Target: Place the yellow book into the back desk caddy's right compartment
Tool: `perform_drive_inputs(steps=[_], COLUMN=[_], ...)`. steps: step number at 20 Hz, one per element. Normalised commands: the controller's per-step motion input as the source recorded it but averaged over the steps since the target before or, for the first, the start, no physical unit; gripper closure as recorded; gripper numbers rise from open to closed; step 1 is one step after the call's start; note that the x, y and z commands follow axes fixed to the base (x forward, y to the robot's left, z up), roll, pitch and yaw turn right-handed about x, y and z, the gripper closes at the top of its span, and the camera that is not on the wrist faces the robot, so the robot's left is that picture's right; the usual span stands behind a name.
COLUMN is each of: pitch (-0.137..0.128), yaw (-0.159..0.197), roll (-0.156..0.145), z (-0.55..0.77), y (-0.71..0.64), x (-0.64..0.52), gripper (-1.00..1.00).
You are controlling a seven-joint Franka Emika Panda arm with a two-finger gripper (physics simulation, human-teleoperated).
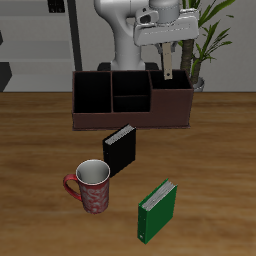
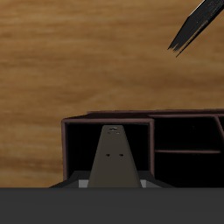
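Note:
My gripper (image 1: 168,55) is shut on the yellow book (image 1: 168,74), a thin greyish-yellow book held upright. It hangs over the end section of the back desk caddy (image 1: 130,112), the long reddish-brown box at the table's back. That section is the right compartment (image 1: 172,100), with a black inside. The book's lower end is about level with its rim. In the wrist view the book (image 2: 114,156) shows edge-on from my gripper (image 2: 114,180), pointing into the open compartment (image 2: 83,149).
A black book (image 1: 120,150) stands in front of the caddy and also shows in the wrist view (image 2: 199,24). A green book (image 1: 156,210) and a red patterned mug (image 1: 90,188) stand nearer the table's front edge. A potted plant (image 1: 205,40) stands behind the caddy.

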Motion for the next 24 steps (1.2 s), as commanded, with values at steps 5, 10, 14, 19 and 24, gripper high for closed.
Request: perform_drive_inputs(steps=[5, 10, 14, 19, 24], pitch=[0.015, 0.022, 0.023, 0.015, 0.037], yaw=[0.015, 0.0, 0.023, -0.002, 0.023], roll=[0.003, -0.006, 0.02, -0.004, 0.003], z=[-0.17, -0.15, -0.19, -0.1, -0.22], y=[0.03, -0.01, 0.08, 0.02, 0.05], x=[-0.01, 0.03, -0.05, 0.0, 0.06], gripper=[1.0, 1.0, 1.0, 1.0, 1.0])
